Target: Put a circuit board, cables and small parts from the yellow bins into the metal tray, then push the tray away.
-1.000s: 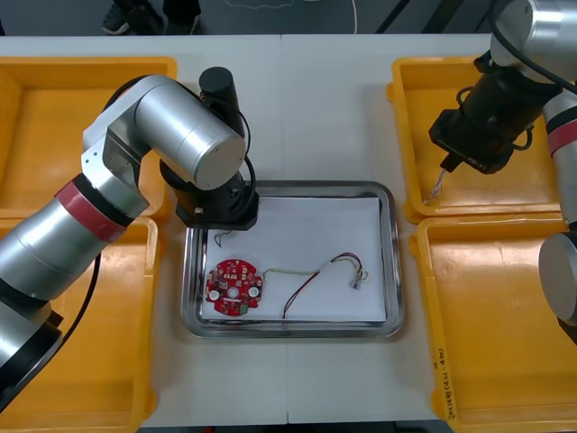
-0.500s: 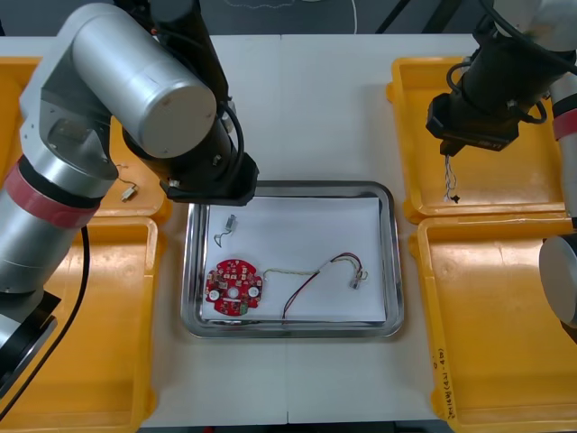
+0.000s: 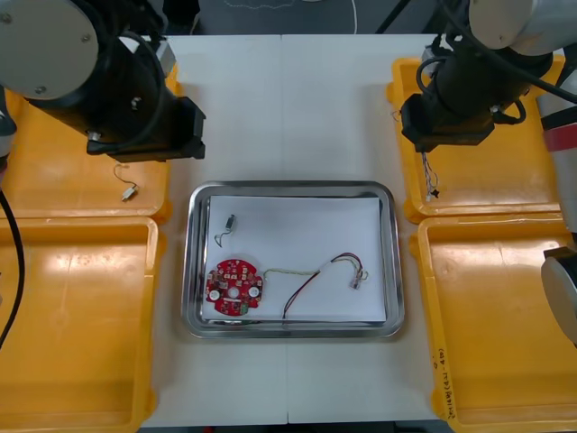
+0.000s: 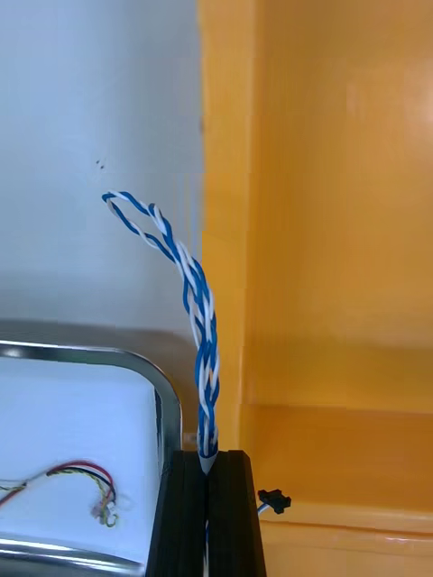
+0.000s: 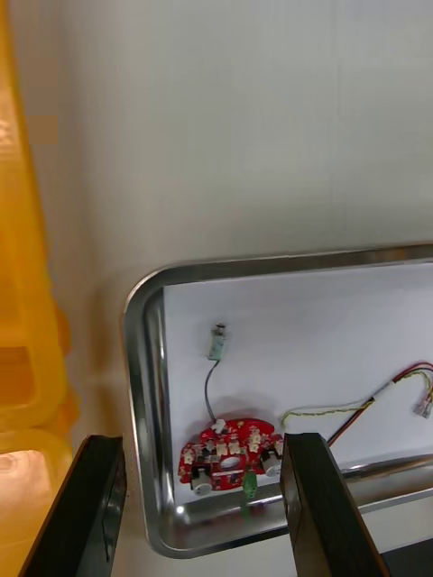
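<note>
- Hanging from the right gripper (image 4: 207, 462), a twisted blue and white cable (image 4: 194, 288) is pinched between fingers closed down to its thickness; it is thin, tightly wound and looped at its free end
- its long axis runs straight out from the fingertips; the loop curls over the table beyond the metal tray (image 3: 293, 186); the cable sits over the yellow bin (image 3: 505, 180) wall, just right of the tray's far right corner
- inside the tray lie a round red circuit board (image 3: 233, 288), a red and yellow cable (image 3: 315, 275) and a small metal part (image 3: 226, 225)
- left gripper (image 5: 203, 439), fingers spread wide, hovers off the tray's far left corner
</note>
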Motion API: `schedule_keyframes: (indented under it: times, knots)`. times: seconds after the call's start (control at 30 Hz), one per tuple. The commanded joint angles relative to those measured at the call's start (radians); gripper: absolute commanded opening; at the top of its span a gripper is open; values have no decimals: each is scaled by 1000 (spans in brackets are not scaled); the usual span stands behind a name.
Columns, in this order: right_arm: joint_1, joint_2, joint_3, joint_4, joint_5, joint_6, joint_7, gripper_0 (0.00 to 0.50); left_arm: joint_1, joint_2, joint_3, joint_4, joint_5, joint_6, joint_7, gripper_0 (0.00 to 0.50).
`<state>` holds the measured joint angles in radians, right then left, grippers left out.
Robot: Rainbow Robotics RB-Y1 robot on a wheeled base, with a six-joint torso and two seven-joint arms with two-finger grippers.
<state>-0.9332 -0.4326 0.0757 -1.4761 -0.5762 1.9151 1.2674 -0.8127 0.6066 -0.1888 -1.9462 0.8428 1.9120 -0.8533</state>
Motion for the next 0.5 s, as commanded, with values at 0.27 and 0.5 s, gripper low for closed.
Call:
schedule_keyframes:
  times: [0.27,0.5]
  knots:
    - [14,-37,119,-175,-11,5,207,0,3,131,144,95,30,8,28,500]
    - [37,-37,207,-282,-10,5,283,0,3,197,163,171,38,8,10,500]
